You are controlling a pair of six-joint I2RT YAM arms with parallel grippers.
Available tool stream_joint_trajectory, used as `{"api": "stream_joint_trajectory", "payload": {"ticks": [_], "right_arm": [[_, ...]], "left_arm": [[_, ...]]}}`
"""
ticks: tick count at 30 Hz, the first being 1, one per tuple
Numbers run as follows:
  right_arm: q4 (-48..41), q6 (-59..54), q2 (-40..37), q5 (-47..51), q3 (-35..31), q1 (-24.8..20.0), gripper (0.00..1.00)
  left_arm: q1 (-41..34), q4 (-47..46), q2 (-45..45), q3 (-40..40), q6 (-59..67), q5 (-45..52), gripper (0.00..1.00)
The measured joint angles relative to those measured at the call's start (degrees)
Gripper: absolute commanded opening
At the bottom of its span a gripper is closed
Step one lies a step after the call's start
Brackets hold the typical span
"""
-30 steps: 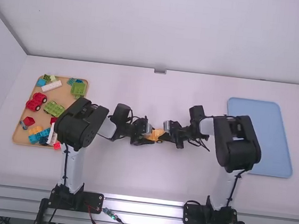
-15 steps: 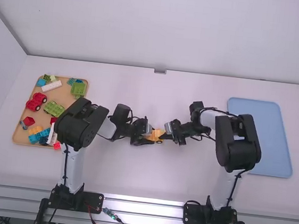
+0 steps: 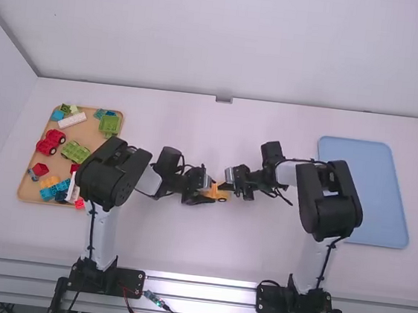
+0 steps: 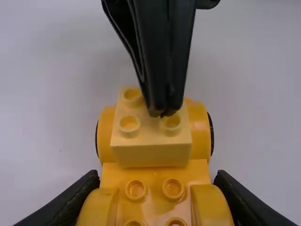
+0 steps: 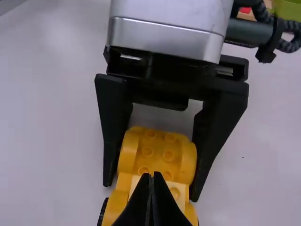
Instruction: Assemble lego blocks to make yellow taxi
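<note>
At the left of the surface (image 3: pixel 162 245), a wooden tray (image 3: pixel 88 130) lies near the left edge, holding a blue block (image 3: pixel 58 115), a white block (image 3: pixel 72 120), a green block (image 3: pixel 110 124) toward the tray's far right corner, a red car (image 3: pixel 50 142) by its left rim, a light green block (image 3: pixel 75 151) near its middle, and a red roof-shaped block (image 3: pixel 40 169). Toward its near edge lie an orange block (image 3: pixel 49 181) and light blue blocks (image 3: pixel 60 189). The left arm (image 3: pixel 110 172) stands over the tray's right side and hides part of what lies there. Around the middle of the surface is the yellow car (image 3: pixel 222 195), held from both sides between the fingers of the left gripper (image 3: pixel 208 191). A pale yellow block (image 4: pixel 150 153) sits on the car, between its wheels. The right gripper (image 3: pixel 227 184) is closed, its fingertips together at the top of that block, partly covering its studs. Farther right, the right arm (image 3: pixel 330 199) overlaps the left side of a blue tray (image 3: pixel 373 192), which lies near the right edge. The surface is white and smooth. A metal rail (image 3: pixel 199 288) runs along its near edge, and a plain pale wall (image 3: pixel 229 39) rises behind its far edge.
</note>
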Motion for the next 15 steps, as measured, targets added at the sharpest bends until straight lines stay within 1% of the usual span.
{"api": "stream_joint_trajectory", "payload": {"ticks": [2,4,8,10,15], "right_arm": [[2.12,1.75,0.0,-0.13,-0.52,-0.04,0.0],[6.25,5.16,0.0,0.2,-1.51,-0.04,0.0],[10.29,8.76,0.0,0.31,-3.17,0.28,0.0],[11.19,9.88,0.0,0.57,-3.58,0.63,0.0],[9.25,10.84,-0.15,1.11,-3.52,1.07,0.0]], "left_arm": [[0.02,-0.46,0.0,0.24,0.07,0.04,0.06],[0.0,-1.38,-0.04,0.68,0.28,0.02,0.06],[0.0,-1.75,-0.04,0.98,0.48,0.0,0.06],[0.0,-1.75,-0.04,0.96,0.48,-0.02,0.06],[0.0,-1.68,-0.04,0.96,0.72,0.26,0.06]]}}
